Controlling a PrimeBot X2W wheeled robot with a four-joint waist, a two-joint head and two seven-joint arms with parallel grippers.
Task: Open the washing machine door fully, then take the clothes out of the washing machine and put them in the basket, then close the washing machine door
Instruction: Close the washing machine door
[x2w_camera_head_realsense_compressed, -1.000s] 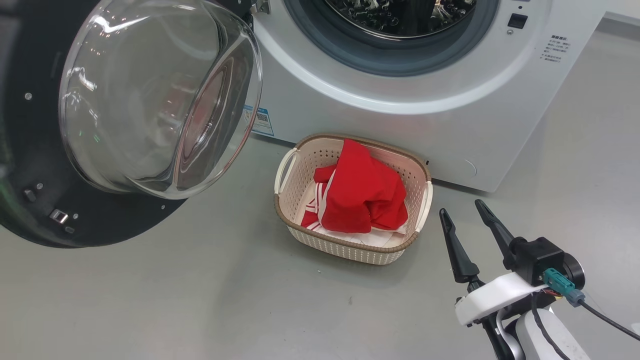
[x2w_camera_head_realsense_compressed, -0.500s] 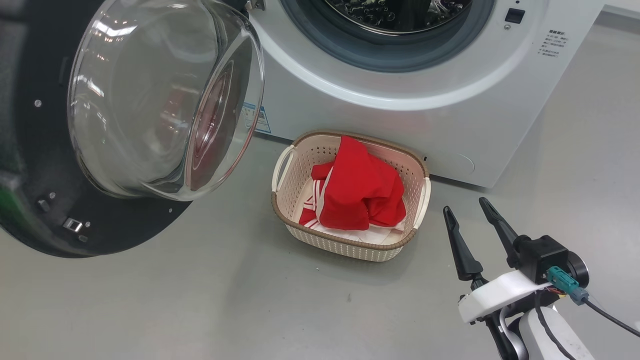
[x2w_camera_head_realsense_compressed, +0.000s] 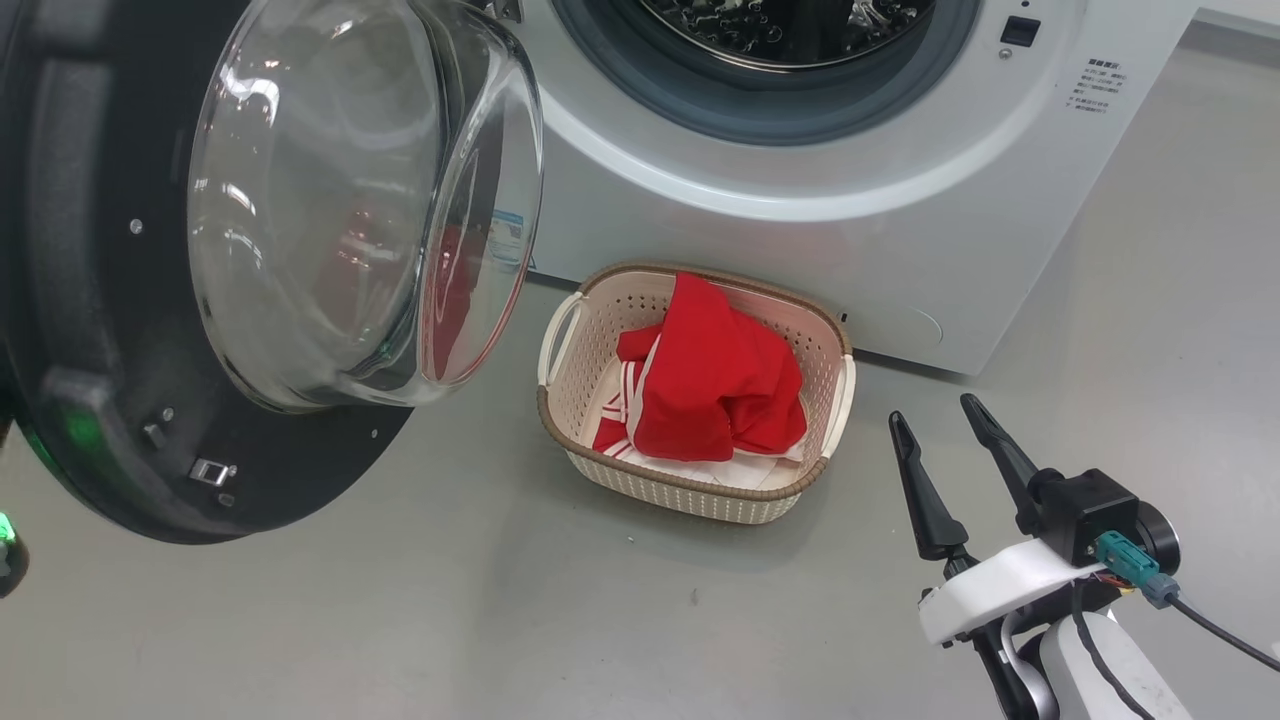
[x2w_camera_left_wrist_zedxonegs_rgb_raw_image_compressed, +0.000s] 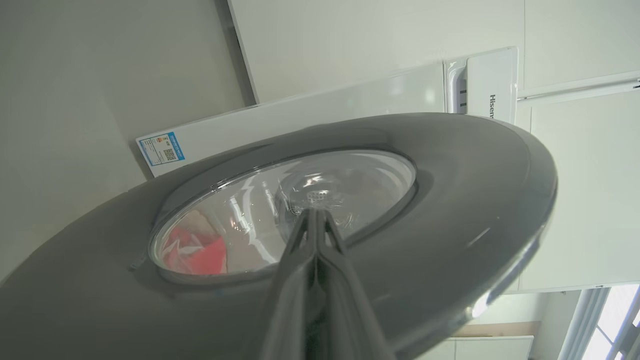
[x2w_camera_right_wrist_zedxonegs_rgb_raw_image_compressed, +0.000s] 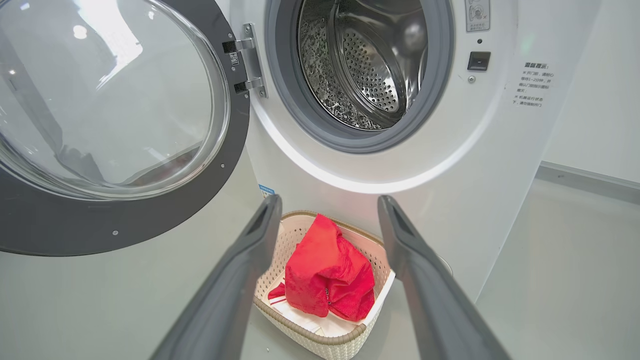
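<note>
Now | left jaws clenched, aimed at washing machine door (x2w_camera_left_wrist_zedxonegs_rgb_raw_image_compressed: 450, 200) | right jaws released, near basket (x2w_camera_head_realsense_compressed: 690, 500)

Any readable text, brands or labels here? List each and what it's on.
"Hisen", rest hidden by the washing machine door: white panel of the washing machine, left wrist view.
Blue label with QR code, low on its front: too small to read.
Chinese printed notice, upper right of its front: too small to read.
Hinge sticker: unreadable.
</note>
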